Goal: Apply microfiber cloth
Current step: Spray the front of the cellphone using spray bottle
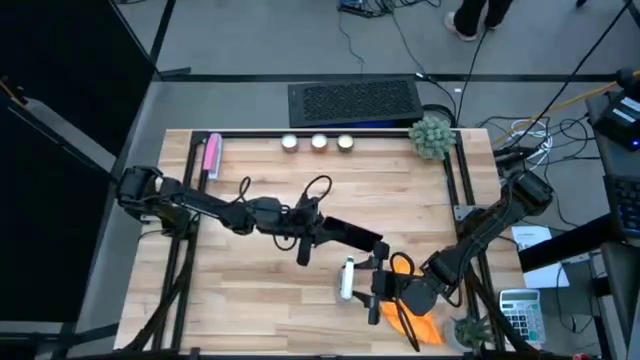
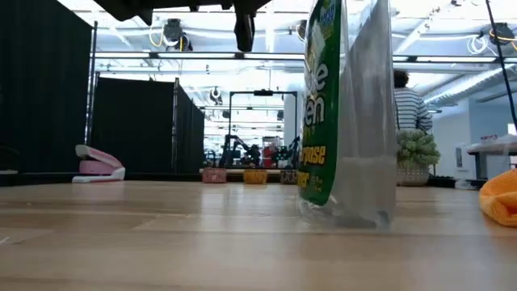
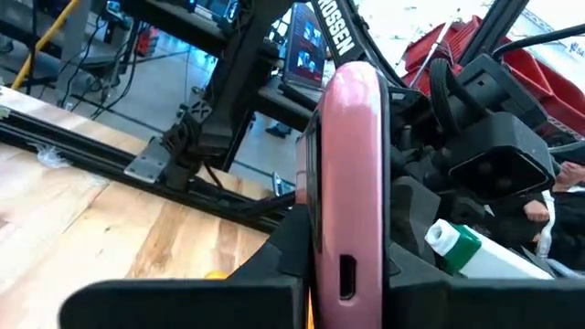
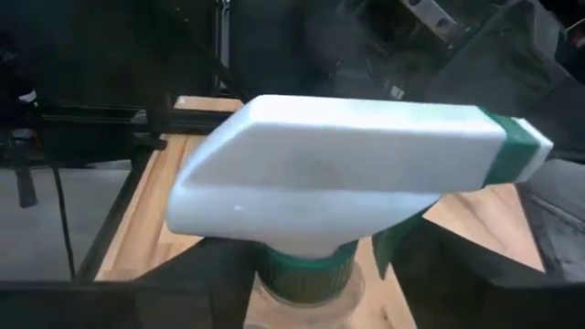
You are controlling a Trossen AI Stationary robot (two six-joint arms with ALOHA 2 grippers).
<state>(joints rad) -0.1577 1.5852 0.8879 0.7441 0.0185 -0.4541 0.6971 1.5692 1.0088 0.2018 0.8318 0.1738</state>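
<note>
Left gripper (image 1: pixel 335 232) mid-table, clamped on a pink-cased phone (image 3: pixel 347 183) (edge-on in its wrist view), right gripper (image 1: pixel 372 283) open at the neck of a spray bottle (image 2: pixel 347 113) standing upright, microfiber cloth (image 1: pixel 418 325) crumpled near the table's front right edge, just beside the right arm.

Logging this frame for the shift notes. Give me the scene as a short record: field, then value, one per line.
left gripper: raised over the table's middle, shut on the pink-cased phone, held edge-on
right gripper: near the table's front right, at the neck of the spray bottle, which stands on the table
microfiber cloth: orange, crumpled, lying at the front right edge beside the right gripper, held by neither gripper
pink stapler: at the back left
table: light wood
task state: cloth not yet picked up
</note>
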